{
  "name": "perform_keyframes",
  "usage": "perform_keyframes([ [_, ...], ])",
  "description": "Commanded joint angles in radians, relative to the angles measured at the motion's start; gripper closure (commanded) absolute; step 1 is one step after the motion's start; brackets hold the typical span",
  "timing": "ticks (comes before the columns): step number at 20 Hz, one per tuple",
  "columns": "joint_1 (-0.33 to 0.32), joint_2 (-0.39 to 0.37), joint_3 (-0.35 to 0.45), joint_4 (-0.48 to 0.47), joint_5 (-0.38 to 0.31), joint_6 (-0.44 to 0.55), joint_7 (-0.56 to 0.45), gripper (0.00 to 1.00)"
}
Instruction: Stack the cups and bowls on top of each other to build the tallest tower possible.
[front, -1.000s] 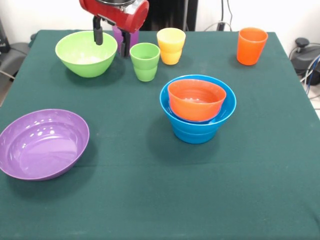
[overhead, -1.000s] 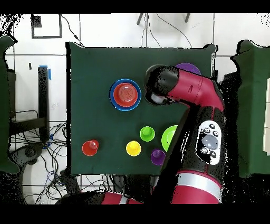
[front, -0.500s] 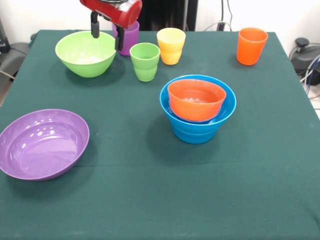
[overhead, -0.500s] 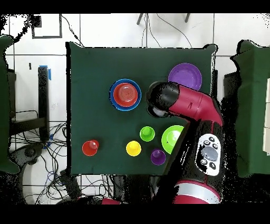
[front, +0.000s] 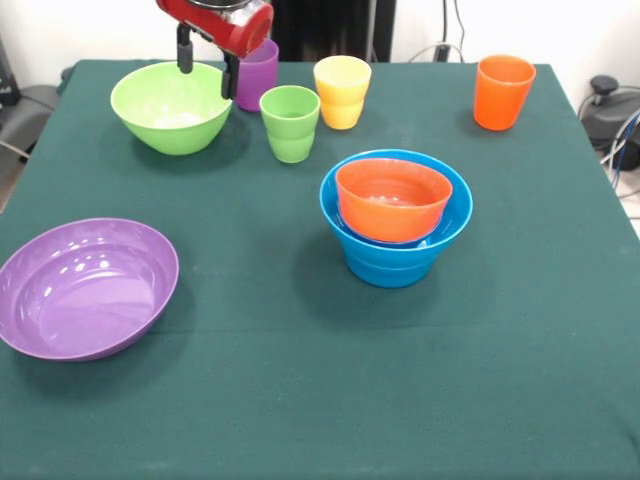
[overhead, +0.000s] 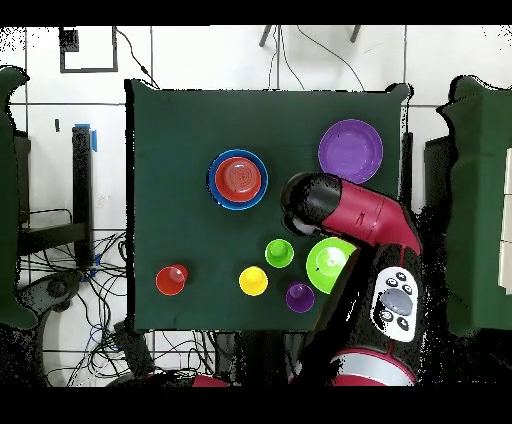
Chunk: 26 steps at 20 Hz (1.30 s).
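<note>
My gripper (front: 207, 65) is open and empty over mid-table, short of the lime green bowl (front: 172, 105) and to its right. The purple cup (front: 258, 72) stands well behind its right finger. The green cup (front: 290, 122), yellow cup (front: 342, 90) and orange cup (front: 503, 90) stand upright along the far side. The small orange bowl (front: 393, 197) sits nested in a blue bowl (front: 395, 250) at mid-table, forming a low pile (overhead: 238, 178). The large purple bowl (front: 85, 288) lies alone at the near left. In the overhead view the arm (overhead: 350, 210) hides the gripper.
The table's green cloth (front: 330, 400) stretches from the pile to the near edge. Cables and equipment (front: 610, 110) lie off the table at the right. In the overhead view the lime green bowl (overhead: 328, 263) is partly under the arm.
The gripper has drawn back toward the robot's base and slightly left in the front view, uncovering the purple cup. In the overhead view the arm has left the purple bowl.
</note>
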Motion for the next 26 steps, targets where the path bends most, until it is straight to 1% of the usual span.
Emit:
perform_keyframes([
  [1,-0.005,0.058,0.084,0.12,0.038,-0.154,0.194,0.0],
  [12,-0.028,0.101,0.109,0.177,0.077,-0.287,0.181,0.0],
  [23,-0.033,0.119,0.111,0.202,0.097,-0.348,0.174,0.0],
  [26,-0.037,0.12,0.118,0.205,0.107,-0.346,0.168,0.0],
])
